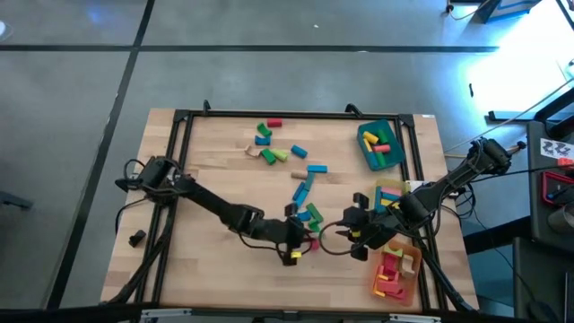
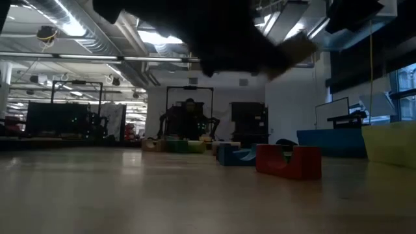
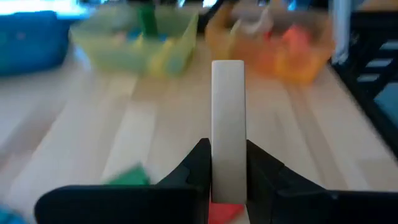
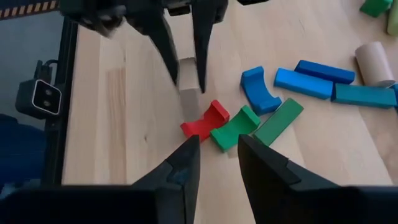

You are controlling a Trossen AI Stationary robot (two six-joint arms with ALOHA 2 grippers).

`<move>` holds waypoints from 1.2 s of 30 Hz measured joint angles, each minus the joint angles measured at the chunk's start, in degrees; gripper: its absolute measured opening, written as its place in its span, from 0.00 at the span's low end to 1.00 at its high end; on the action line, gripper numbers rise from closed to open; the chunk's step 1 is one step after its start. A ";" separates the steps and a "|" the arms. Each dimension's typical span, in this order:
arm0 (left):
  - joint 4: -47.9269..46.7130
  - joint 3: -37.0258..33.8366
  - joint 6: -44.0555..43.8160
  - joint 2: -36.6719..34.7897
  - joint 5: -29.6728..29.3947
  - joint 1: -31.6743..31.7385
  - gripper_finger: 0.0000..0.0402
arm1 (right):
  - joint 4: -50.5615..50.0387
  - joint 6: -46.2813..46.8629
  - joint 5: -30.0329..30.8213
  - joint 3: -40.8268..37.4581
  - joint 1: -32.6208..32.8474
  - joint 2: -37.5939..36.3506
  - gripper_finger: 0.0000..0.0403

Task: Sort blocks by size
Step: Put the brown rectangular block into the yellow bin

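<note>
The left gripper (image 3: 228,165) is pinching a long plain wooden bar (image 3: 228,127) near one end. It holds it at the front middle of the table (image 1: 215,170), right beside a small red arch block (image 4: 205,120). From the right arm's camera the bar looks lifted, its shadow lying on the wood under it.

To do this step well, I think the arm should lift the bar straight up. That way it does not bump the red arch or the green blocks (image 4: 256,126) next to it. Then it should carry the bar slowly, because it sticks far out of the fingers and could swing or slip.

The yellow tray (image 3: 134,40) and the orange tray (image 3: 273,37) wait ahead of it.

The right gripper (image 4: 219,163) hovers close by with its fingers a little apart, holding nothing.
</note>
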 joint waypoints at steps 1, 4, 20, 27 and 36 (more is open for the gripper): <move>1.58 0.04 1.03 -0.02 0.18 0.47 0.11 | 0.08 -0.90 0.03 0.00 0.00 0.00 0.27; 5.23 0.06 3.30 -0.08 0.33 1.74 0.11 | 1.71 -4.16 0.15 0.00 0.01 0.00 0.27; 13.88 0.08 9.34 -0.19 -0.06 2.12 0.12 | 8.89 -11.04 6.78 0.00 0.07 0.00 0.27; 16.86 0.06 11.47 -0.19 -0.04 1.96 0.12 | 9.27 -11.98 6.35 0.04 0.06 0.58 0.27; 16.86 0.06 13.39 -0.24 0.09 1.85 0.16 | 10.66 -14.85 5.68 -0.02 0.06 1.66 0.16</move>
